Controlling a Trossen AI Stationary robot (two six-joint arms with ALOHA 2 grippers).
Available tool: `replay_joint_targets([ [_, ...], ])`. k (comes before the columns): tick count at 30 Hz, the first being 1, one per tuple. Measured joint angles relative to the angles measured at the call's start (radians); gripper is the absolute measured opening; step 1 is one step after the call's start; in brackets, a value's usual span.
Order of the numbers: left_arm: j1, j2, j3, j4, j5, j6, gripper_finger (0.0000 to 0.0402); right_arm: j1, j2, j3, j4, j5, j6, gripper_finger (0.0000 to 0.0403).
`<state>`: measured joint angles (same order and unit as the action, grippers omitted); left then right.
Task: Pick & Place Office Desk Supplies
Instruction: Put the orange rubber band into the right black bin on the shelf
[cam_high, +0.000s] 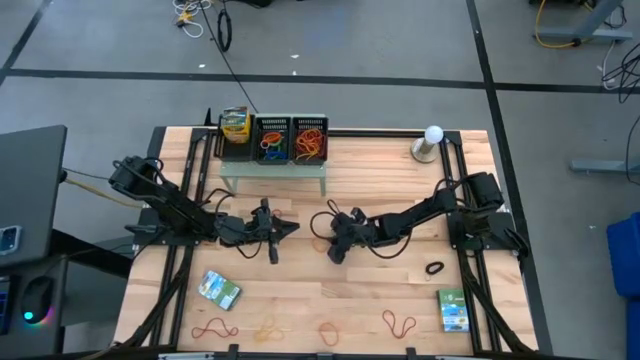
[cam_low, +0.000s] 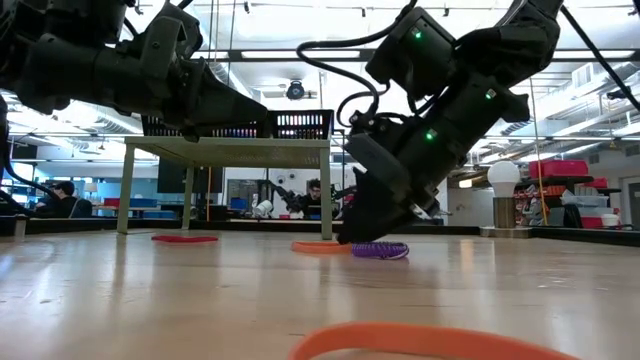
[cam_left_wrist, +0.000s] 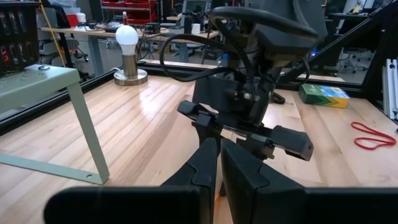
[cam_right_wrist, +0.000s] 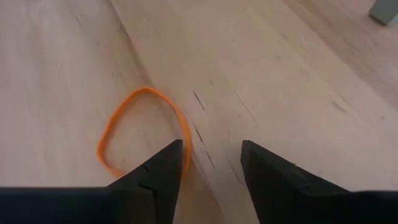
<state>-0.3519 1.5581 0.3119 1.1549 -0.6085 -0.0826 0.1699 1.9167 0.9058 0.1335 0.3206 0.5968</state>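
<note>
An orange rubber band (cam_right_wrist: 143, 130) lies flat on the wooden table, just ahead of my right gripper (cam_right_wrist: 211, 152). That gripper is open and slants down low over the table's middle (cam_high: 336, 245). One fingertip (cam_right_wrist: 165, 165) stands at the band's near edge and the other over bare wood. In the low view the orange band (cam_low: 320, 246) and a purple band (cam_low: 380, 250) lie beside the gripper. My left gripper (cam_high: 285, 229) hovers level to its left, shut and empty (cam_left_wrist: 219, 149). My right gripper comes down slanting from above with one fingertip (cam_right_wrist: 174, 152) at the orange band's near edge (cam_right_wrist: 185, 140). I cannot tell whether it touches the band. The band lies flat on the table.
The pale-green shelf (cam_high: 275, 172) at the back carries black mesh trays (cam_high: 290, 138) and a crayon box (cam_high: 235, 128). A bulb lamp (cam_high: 431, 141) stands at the back right. Near the front lie packets (cam_high: 220, 290) (cam_high: 453, 310), red, tan and orange bands (cam_high: 328, 330) and a black band (cam_high: 434, 268).
</note>
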Motion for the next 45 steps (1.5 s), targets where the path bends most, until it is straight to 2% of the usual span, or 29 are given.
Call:
replay_joint_targets([
  [6,0.0,0.0,0.0,0.0,0.0,0.0,0.0027,0.0,0.0,0.0,-0.024,0.016,-0.084,0.0132],
  [11,0.0,0.0,0.0,0.0,0.0,0.0,0.0027,0.011,0.002,0.0,-0.016,0.005,-0.116,0.0113],
  [22,0.0,0.0,0.0,0.0,-0.001,0.0,0.0027,0.043,0.006,-0.002,0.03,-0.024,-0.1,0.0127],
  [25,0.0,0.0,0.0,0.0,-0.001,0.0,0.0027,0.043,0.006,-0.002,0.029,-0.02,-0.108,0.0121],
  [36,0.0,0.0,0.0,0.0,-0.001,0.0,0.0027,0.037,0.003,0.0,0.012,-0.007,-0.112,0.0015],
  [40,0.0,0.0,0.0,0.0,-0.001,0.0,0.0027,0.039,0.002,0.07,-0.11,-0.016,-0.113,0.0005],
  [45,0.0,0.0,0.0,0.0,-0.001,0.0,0.0027,0.039,0.002,0.267,-0.407,0.0,-0.173,0.0003],
])
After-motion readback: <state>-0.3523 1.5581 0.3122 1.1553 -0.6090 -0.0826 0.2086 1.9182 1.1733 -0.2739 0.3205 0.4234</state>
